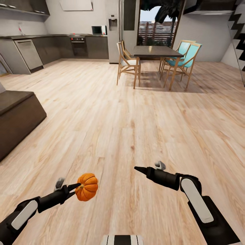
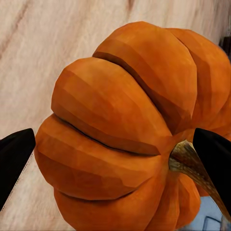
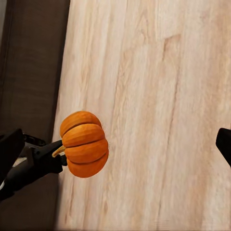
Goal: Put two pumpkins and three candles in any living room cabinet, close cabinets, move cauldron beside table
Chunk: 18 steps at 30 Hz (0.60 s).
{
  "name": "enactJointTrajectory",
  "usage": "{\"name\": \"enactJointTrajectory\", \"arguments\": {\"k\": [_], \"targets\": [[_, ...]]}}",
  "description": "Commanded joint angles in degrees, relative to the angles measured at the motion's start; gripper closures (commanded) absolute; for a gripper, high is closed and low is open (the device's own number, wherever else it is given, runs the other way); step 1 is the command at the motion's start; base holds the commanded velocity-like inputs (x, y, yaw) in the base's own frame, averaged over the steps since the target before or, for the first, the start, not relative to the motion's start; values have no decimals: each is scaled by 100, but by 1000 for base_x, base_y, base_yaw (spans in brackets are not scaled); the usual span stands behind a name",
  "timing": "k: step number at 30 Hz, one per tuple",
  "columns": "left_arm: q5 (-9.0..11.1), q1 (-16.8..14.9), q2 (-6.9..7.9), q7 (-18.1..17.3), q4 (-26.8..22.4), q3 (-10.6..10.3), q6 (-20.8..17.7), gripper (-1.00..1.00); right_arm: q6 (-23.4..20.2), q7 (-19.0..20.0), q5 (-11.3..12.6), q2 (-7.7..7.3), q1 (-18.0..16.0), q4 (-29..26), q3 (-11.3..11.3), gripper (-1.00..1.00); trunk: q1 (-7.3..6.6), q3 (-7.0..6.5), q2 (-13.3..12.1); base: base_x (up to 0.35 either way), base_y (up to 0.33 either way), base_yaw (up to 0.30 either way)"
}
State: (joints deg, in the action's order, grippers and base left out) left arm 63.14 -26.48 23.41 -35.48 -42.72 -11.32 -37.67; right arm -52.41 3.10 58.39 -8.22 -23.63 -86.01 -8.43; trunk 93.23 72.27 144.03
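An orange ribbed pumpkin (image 1: pixel 87 187) hangs above the wooden floor, and my left gripper (image 1: pixel 77 187) is shut on it near the stem. In the left wrist view the pumpkin (image 2: pixel 120 134) sits between the two black fingertips (image 2: pixel 14 159), its brown stem beside one of them. The right wrist view sees the same pumpkin (image 3: pixel 84 144) held by the left gripper (image 3: pixel 57 150). My right gripper (image 1: pixel 137 169) hovers to the right of it, open and holding nothing, its fingers (image 3: pixel 9 149) wide apart. A low dark-brown cabinet (image 1: pixel 17 115) stands at the left.
A dining table (image 1: pixel 156 51) with wooden chairs (image 1: pixel 127 64) and teal chairs (image 1: pixel 183 58) stands ahead. Dark grey kitchen units (image 1: pixel 61 46) line the far left wall. A staircase (image 1: pixel 238 37) rises at the right. Wide wooden floor (image 1: pixel 136 115) lies between.
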Motion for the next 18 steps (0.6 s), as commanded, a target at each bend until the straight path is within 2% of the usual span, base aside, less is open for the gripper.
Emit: {"name": "enactJointTrajectory", "arguments": {"k": [1, 7, 15, 18], "targets": [[50, -6, 5, 6, 5, -20, -30, 100, -15, 33, -38, -4, -1, -3, -1, -100, -3, -19, 0, 0, 0, 270], [50, -6, 5, 6, 5, -20, -30, 100, -18, 33, -30, -4, -1, -3, -1, -100, -19, -152, -8, 0, 0, 242], [50, -6, 2, 11, 9, -20, -30, 100, -39, 33, -22, 2, -1, -5, 5, -100, -40, -320, -19, 0, 0, 31], [56, -6, 5, 14, 10, -18, -30, 100, -41, 33, -20, 4, -1, -4, 7, -100, -40, -298, -19, 0, 0, 41]]}}
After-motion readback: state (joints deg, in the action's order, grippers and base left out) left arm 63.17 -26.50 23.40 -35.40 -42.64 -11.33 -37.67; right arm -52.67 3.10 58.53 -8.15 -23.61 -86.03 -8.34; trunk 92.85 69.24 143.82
